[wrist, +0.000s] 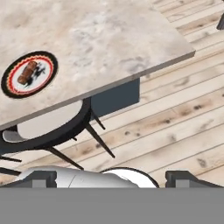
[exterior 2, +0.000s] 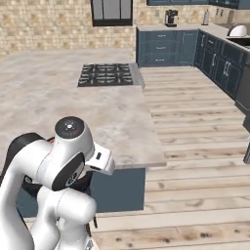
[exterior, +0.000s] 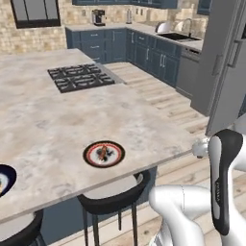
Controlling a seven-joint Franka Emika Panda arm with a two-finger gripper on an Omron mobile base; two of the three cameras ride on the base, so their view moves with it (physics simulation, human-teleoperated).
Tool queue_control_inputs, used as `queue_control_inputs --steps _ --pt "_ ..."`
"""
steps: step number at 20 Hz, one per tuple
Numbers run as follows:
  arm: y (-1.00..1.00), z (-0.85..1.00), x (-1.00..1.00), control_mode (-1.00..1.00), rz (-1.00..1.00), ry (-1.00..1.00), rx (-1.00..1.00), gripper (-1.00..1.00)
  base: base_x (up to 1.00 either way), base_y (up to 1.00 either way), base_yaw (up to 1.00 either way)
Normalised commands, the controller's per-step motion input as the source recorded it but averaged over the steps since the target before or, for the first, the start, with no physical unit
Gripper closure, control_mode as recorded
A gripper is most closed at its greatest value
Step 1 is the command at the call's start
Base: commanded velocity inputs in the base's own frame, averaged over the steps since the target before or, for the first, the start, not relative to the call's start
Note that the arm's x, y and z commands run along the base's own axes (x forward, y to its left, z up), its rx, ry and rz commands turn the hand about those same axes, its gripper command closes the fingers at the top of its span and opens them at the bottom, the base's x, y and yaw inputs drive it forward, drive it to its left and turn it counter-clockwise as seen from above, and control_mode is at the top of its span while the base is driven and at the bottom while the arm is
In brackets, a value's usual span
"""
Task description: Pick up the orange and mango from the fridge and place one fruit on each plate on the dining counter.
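Claw (wrist: pixel 109 177): I see its two dark tips at the bottom of my hand view, set wide apart with nothing between them, over the wooden floor (wrist: pixel 175 113) just off the desk's near edge.
Desk (exterior: pixel 43 120): beige marbled top, black hob (exterior: pixel 80 77) set in toward its far side.
Red plate (exterior: pixel 104 153): near the desk's front edge, not far from its right corner; a brown sausage-like piece (wrist: pixel 27 71) lies on it.
Blue plate (exterior: pixel 5 178): at the front edge, cut by the left border of my left base view; something pale is on it, I cannot tell what.
Fridge (exterior: pixel 226 62): grey, at right, across the floor from the desk.
Stools (exterior: pixel 113 199): dark-rimmed, tucked under the front edge.
Writing: small lettering on the arm, too blurred for me to read.
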Motion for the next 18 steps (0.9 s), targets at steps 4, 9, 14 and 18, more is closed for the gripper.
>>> queue_control_inputs --steps 4,9,14,18 --pt "0.0 0.0 0.0 1.0 0.0 0.0 0.0 -1.0 0.27 -1.0 -0.01" --pt "0.0 0.0 0.0 1.0 0.0 0.0 0.0 -1.0 0.49 -1.0 0.07" --pt "0.0 0.0 0.0 1.0 0.0 0.0 0.0 -1.0 0.56 -1.0 0.23" --pt "0.0 0.0 0.0 1.0 0.0 0.0 0.0 -1.0 0.85 -0.85 0.31"
